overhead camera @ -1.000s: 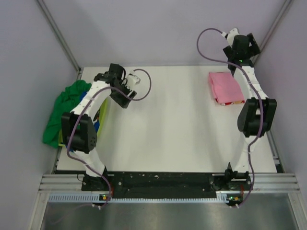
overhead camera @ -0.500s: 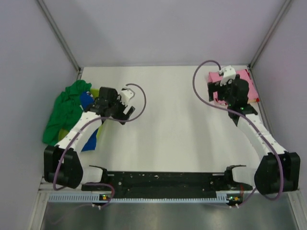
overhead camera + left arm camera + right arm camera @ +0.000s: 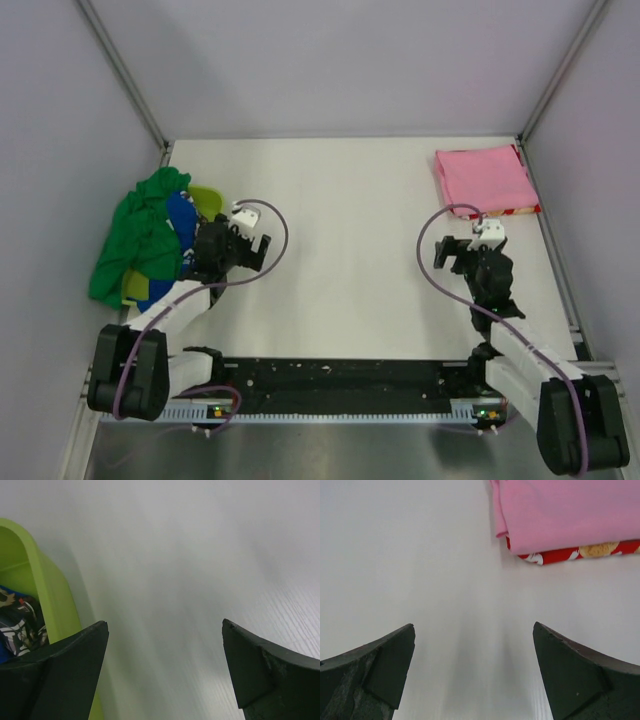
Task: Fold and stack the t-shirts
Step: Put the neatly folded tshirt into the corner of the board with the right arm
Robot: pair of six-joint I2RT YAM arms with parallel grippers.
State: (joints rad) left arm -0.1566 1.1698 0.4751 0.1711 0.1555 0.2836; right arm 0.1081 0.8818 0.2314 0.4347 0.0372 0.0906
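Note:
A folded pink t-shirt (image 3: pixel 483 177) lies at the far right on a folded red printed t-shirt (image 3: pixel 517 210); both show in the right wrist view, pink (image 3: pixel 570 510) over red (image 3: pixel 570 554). A crumpled pile at the left edge holds a green t-shirt (image 3: pixel 135 235) and a blue one (image 3: pixel 180 215), in and over a yellow-green bin (image 3: pixel 206 200). My left gripper (image 3: pixel 255 245) is open and empty just right of the pile; the yellow-green bin (image 3: pixel 47 590) and a blue printed patch (image 3: pixel 15 627) lie left of it (image 3: pixel 164 625). My right gripper (image 3: pixel 452 250) is open and empty, low over bare table near of the stack (image 3: pixel 474 626).
The white table (image 3: pixel 350 230) is boxed by grey walls at the left, back and right. A black rail (image 3: pixel 340 378) with the arm bases runs along the near edge. The green shirt hangs over the table's left edge.
Both arms have drawn back toward the near edge and dropped low. The right gripper has left the pink stack; the left gripper has moved nearer, still beside the pile.

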